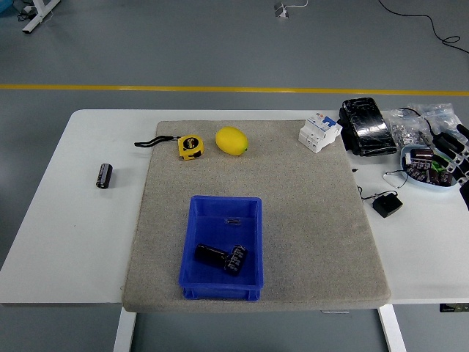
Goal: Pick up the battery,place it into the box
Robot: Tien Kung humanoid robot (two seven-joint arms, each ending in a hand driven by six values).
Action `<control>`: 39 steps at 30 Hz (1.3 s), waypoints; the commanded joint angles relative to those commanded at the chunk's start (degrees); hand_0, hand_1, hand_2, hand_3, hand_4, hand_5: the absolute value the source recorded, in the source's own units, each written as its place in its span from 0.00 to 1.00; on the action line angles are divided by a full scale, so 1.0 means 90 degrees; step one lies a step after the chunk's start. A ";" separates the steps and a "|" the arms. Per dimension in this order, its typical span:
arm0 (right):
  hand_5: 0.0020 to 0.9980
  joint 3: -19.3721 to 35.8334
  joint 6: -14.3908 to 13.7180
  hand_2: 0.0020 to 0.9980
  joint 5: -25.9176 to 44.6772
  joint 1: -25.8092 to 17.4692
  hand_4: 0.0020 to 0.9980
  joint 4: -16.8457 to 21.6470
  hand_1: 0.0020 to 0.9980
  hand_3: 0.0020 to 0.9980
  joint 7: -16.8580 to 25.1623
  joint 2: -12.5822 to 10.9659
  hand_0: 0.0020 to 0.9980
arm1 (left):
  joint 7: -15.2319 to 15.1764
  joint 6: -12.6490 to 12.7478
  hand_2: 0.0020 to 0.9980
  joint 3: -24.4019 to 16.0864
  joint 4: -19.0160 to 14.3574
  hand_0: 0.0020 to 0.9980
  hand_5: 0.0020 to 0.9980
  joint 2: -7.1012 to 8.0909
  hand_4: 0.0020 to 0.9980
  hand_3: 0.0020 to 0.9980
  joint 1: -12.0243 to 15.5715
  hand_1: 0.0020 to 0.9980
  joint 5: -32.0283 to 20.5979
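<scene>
1. You had two batteries [221, 257] already lying in the blue box [192, 227], side by side at its near end, on the grey mat [308, 220].
2. One more battery [105, 176] lay alone on the bare tabletop [73, 242], well to the left of the mat and well apart from the box.
3. Your right hand [448, 150] sat at the far right edge of the view, over a shallow dish [432, 182] of small parts. Only a few dark fingers [440, 144] showed; they looked spread and appeared to hold nothing, though most of the hand was cut off.
4. Your left hand was out of view, so you could not judge its fingers at all.
5. Risk, as I judged it: the loose battery was far across the tabletop from the right hand. A long reach from there might sweep the lemon [231, 141], the tape measure [190, 147] or the white breaker block [319, 132] on the way.
6. The battery is a cylinder lying on its side. A nudge before the fingers closed could roll it toward the left edge.
7. The dish held similar dark cylinders, so you could have picked the wrong item there.
</scene>
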 joint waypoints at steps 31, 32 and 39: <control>1.00 0.0247 -0.0183 0.90 -0.0393 0.0076 1.00 0.0087 0.87 0.95 -0.0303 0.0620 0.90 | -0.0028 0.0022 0.62 0.0014 0.0001 0.61 0.67 -0.0002 0.62 0.62 -0.0070 0.56 -0.0006; 1.00 0.0242 -0.0188 0.90 -0.0390 0.0085 1.00 0.0082 0.87 0.95 -0.0303 0.0625 0.90 | -0.0026 0.0020 0.62 0.0008 0.0001 0.61 0.67 -0.0001 0.62 0.62 -0.0068 0.56 0.0009; 1.00 0.0236 -0.0195 0.91 -0.0382 0.0131 1.00 0.0063 0.87 0.94 -0.0304 0.0648 0.89 | -0.0026 0.0023 0.62 0.0008 0.0001 0.61 0.67 -0.0004 0.62 0.62 -0.0065 0.56 0.0006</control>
